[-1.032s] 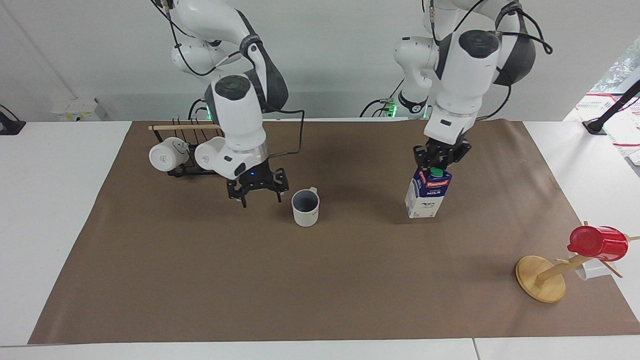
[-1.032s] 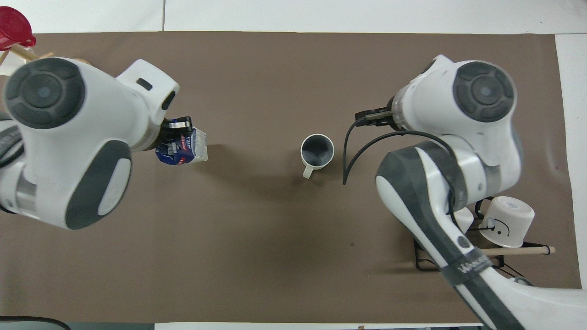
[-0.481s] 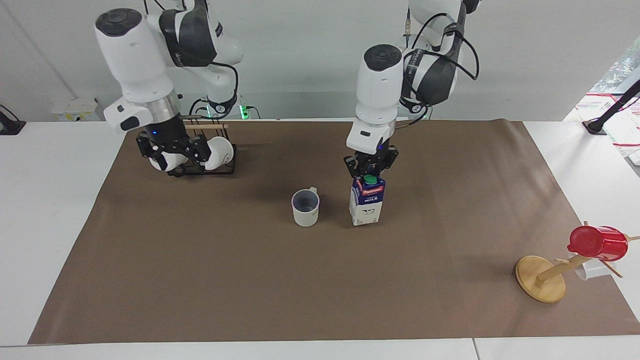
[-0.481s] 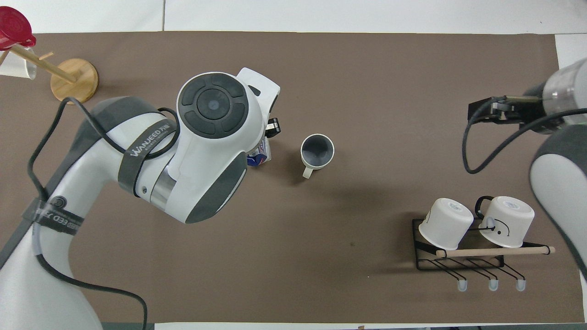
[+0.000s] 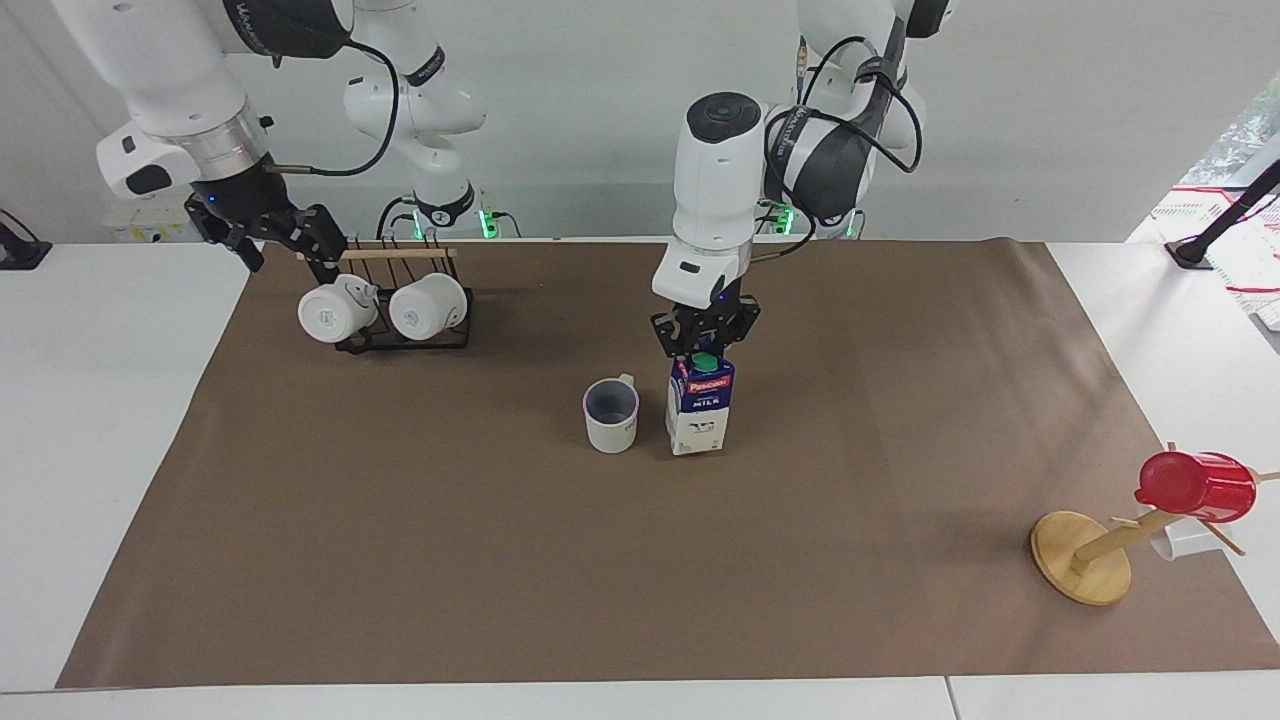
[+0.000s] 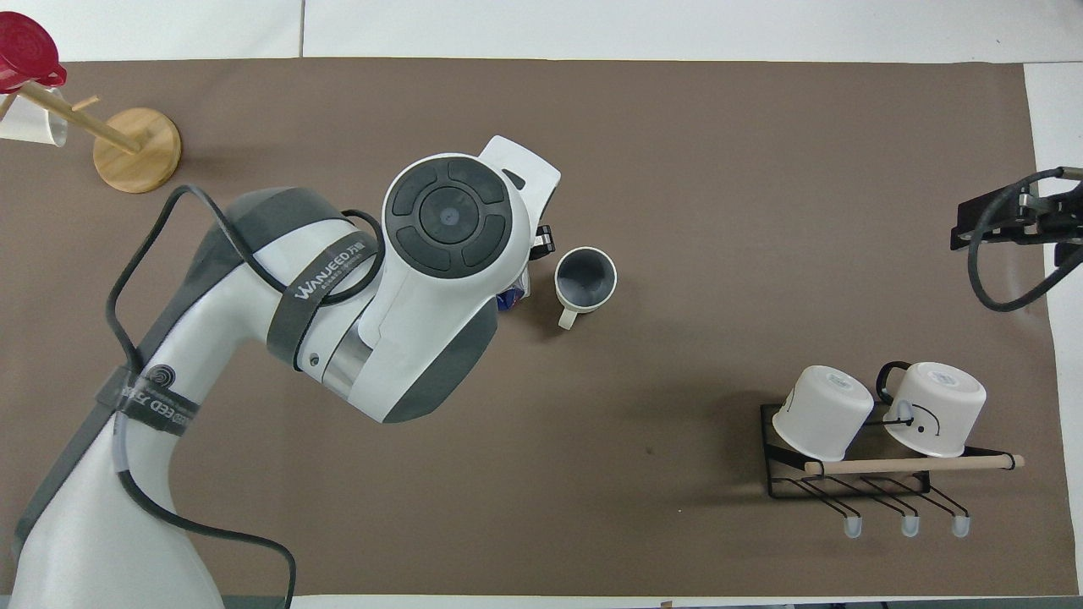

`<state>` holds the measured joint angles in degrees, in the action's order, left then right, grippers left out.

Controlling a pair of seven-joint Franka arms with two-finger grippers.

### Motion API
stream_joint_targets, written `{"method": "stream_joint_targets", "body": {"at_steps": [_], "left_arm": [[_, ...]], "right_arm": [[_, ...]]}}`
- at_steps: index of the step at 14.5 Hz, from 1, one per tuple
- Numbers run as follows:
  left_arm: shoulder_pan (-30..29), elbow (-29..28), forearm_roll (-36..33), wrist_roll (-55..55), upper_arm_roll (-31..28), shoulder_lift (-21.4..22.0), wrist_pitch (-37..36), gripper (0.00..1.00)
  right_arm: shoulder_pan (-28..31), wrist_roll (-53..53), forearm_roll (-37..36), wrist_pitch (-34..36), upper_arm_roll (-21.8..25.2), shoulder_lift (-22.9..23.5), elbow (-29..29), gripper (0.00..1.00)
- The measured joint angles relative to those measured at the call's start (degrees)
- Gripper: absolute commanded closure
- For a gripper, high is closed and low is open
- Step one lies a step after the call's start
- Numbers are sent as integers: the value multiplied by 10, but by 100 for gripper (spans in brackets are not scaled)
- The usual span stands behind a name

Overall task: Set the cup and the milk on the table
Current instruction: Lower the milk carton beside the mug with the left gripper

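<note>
White cup (image 5: pixel 611 415), one milk (image 5: pixel 700 406), two mugs (image 5: pixel 383 308)

Left gripper (image 5: pixel 703 347) has carried the milk (image 5: pixel 700 418) along the table toward the right arm's end: from well apart from the cup (image 5: pixel 611 414) to just beside it. Carton is now upright with its base on the brown sheet (image 5: pixel 500 560), fingers clamped on its top. Right gripper (image 5: pixel 268 232) has pulled away from beside the cup, passed the mug rack (image 5: pixel 400 300), and now hangs up in the air over the sheet's edge.
</note>
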<state>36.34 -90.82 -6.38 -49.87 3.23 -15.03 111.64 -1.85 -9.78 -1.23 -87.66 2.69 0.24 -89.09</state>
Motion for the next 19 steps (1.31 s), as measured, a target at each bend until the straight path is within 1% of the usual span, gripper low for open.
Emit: {"method": "stream_joint_targets", "body": {"at_steps": [7,19], "left_arm": [[10,-16,0,0,0,-3,0,100],[15,-28,0,0,0,-4,24,100]], "right_arm": [[0,19,0,14,-2,10,31,0],[0,24,0,17,-3,17,31,0]]}}
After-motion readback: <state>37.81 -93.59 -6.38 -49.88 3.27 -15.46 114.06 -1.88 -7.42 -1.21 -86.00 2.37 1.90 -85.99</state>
